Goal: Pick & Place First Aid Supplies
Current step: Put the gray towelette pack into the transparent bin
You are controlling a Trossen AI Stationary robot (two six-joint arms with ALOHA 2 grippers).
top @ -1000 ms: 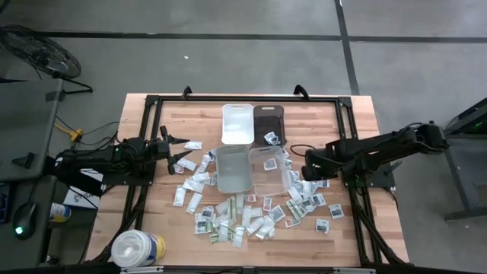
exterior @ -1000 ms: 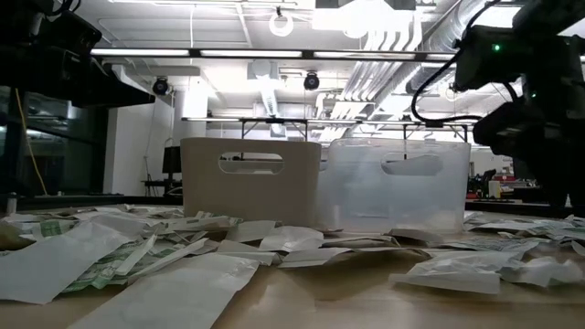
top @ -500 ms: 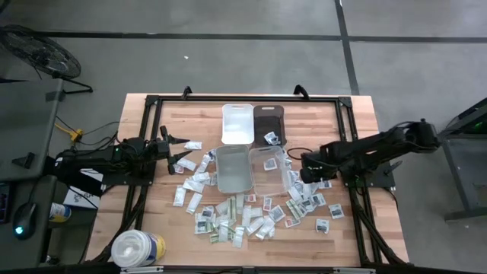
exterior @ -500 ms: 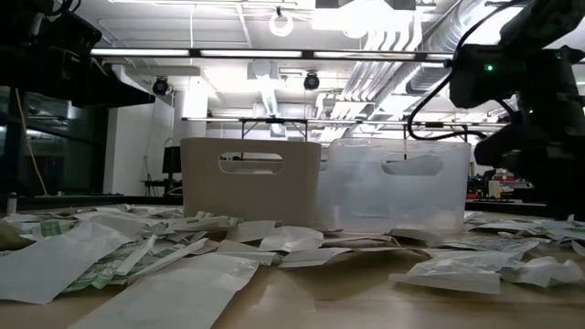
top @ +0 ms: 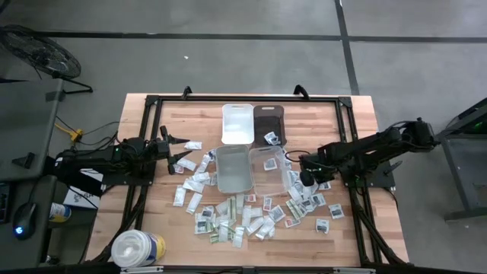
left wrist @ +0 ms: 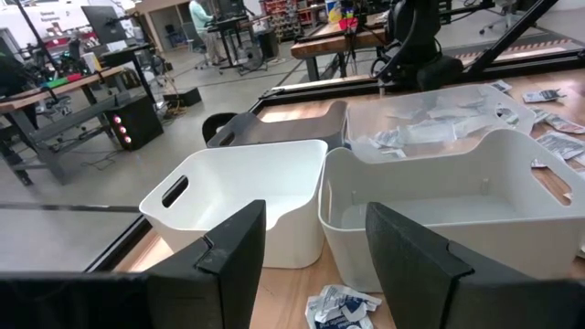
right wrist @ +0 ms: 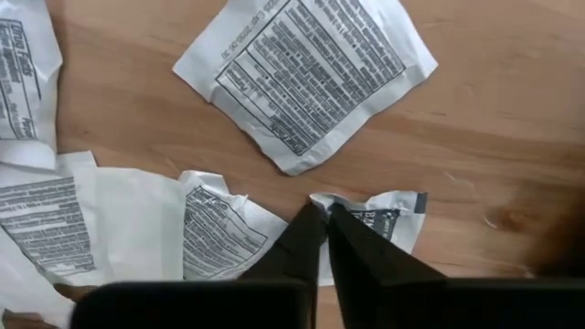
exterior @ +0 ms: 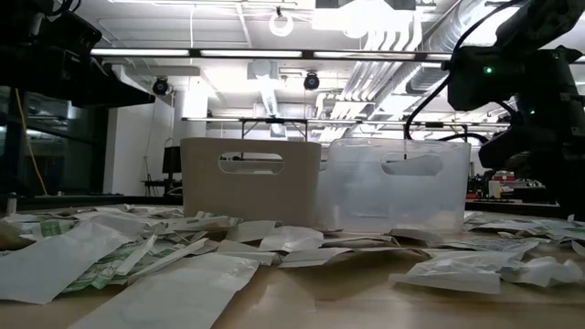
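The right arm reaches in low from the table's right edge, its right gripper point(top: 306, 177) pointed down at the wooden tabletop point(right wrist: 512, 137) just beside the clear plastic bin point(top: 269, 169). Its dark fingers point(right wrist: 352, 256) stand pressed together, tips meeting on the edge of a small white paper packet with a dark printed stripe point(right wrist: 384, 219); whether the packet is actually pinched cannot be told. Just ahead of the fingertips lies a larger white packet covered in dense black print point(right wrist: 306, 78), too small to read. More printed white packets point(right wrist: 137, 233) lie overlapping to one side of the fingers.

The left arm lies stretched along the table's left side, its left gripper point(top: 181, 148) held level with the fingers well apart, holding nothing. Ahead of it stand a white plastic bin with handle slots point(left wrist: 242, 206) and a second pale bin point(left wrist: 475, 196), with a few packets point(left wrist: 343, 306) just below its fingers.

Dozens more small white and greenish packets point(top: 236, 217) are scattered across the tabletop between the two grippers.
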